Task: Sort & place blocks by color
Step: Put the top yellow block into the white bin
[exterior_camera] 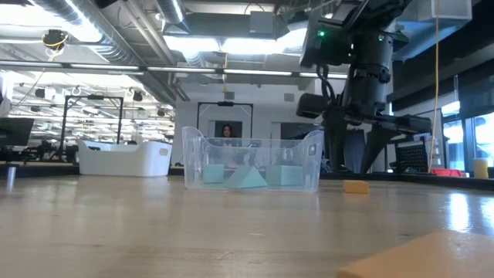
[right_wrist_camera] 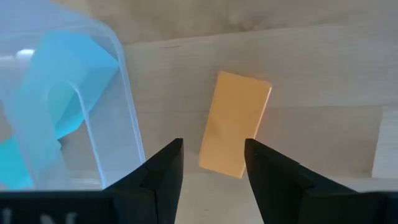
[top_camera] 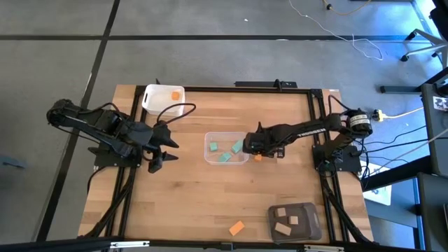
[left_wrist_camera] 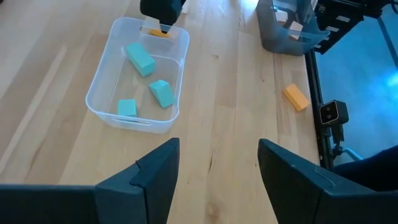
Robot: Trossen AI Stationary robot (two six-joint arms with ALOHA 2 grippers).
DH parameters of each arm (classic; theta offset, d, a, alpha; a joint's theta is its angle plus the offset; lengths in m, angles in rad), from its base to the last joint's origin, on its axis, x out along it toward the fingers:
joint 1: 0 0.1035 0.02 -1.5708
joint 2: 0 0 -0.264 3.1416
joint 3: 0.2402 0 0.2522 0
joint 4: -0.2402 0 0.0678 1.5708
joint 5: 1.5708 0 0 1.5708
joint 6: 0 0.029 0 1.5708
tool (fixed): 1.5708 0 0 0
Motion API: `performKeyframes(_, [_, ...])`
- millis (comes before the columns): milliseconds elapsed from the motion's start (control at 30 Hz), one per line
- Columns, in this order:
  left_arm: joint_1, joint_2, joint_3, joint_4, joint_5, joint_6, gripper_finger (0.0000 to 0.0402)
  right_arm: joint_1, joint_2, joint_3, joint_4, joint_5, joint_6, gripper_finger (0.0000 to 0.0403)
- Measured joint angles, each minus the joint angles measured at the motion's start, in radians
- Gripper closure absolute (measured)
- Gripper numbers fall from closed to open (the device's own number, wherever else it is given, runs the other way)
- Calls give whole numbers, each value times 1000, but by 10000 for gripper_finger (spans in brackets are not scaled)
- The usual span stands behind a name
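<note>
The right tool (right_wrist_camera: 211,163) hangs released over an orange block (right_wrist_camera: 235,123) lying on the tabletop (top_camera: 189,203) just beside the clear tub (top_camera: 210,155); next it must lower, straddle and clench it. The left tool (left_wrist_camera: 211,168) waits released nearby

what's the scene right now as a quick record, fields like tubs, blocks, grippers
clear tub: mid-table, three teal blocks inside
white tub: far left of the table, one orange block inside
grey tub: near right corner, tan blocks inside
loose orange blocks: one beside the clear tub, one at the near edge
right gripper: open, over the orange block beside the clear tub, not closed on it
left gripper: open, empty, left of the clear tub
</note>
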Motion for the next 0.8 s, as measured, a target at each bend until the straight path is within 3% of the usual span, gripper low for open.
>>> performKeyframes(800, [0, 0, 0, -7, 2, 2, 192, 30, 118, 4, -2, 35, 33, 231])
